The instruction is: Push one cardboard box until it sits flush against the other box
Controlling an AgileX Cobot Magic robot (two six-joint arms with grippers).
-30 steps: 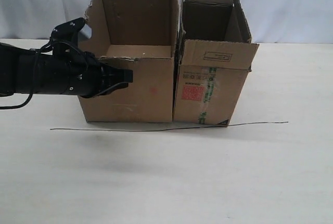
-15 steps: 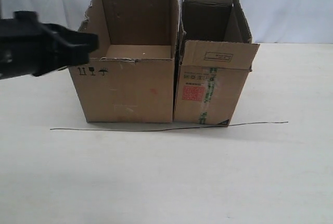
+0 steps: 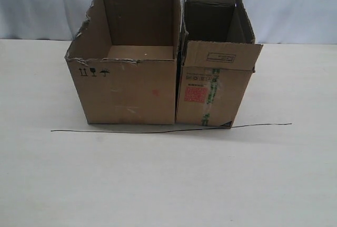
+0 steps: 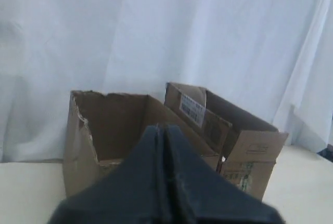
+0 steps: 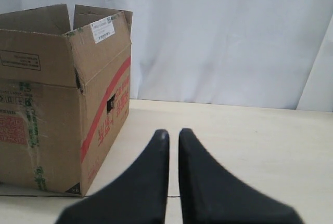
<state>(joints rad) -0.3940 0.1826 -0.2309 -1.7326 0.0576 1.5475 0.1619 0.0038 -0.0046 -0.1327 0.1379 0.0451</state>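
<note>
The wide torn-rimmed cardboard box (image 3: pixel 129 82) stands on the table with its right side against the narrower other box (image 3: pixel 210 87), which has a red label and green-printed tape. No visible gap shows between them at the front. Neither gripper appears in the exterior view. In the left wrist view my left gripper (image 4: pixel 163 129) is shut and empty, raised and back from the cardboard box (image 4: pixel 80 154), with the other box (image 4: pixel 252 154) beyond. My right gripper (image 5: pixel 174 133) is shut with a thin slit between the fingers, over bare table beside the other box (image 5: pixel 57 104).
A thin dark line (image 3: pixel 158 130) runs across the pale table (image 3: pixel 168 185) just in front of both boxes. A white curtain (image 3: pixel 295 6) hangs behind them.
My left arm pulled back from the wide box's left side, rose, and left the exterior view to the left. Both boxes stayed put.
</note>
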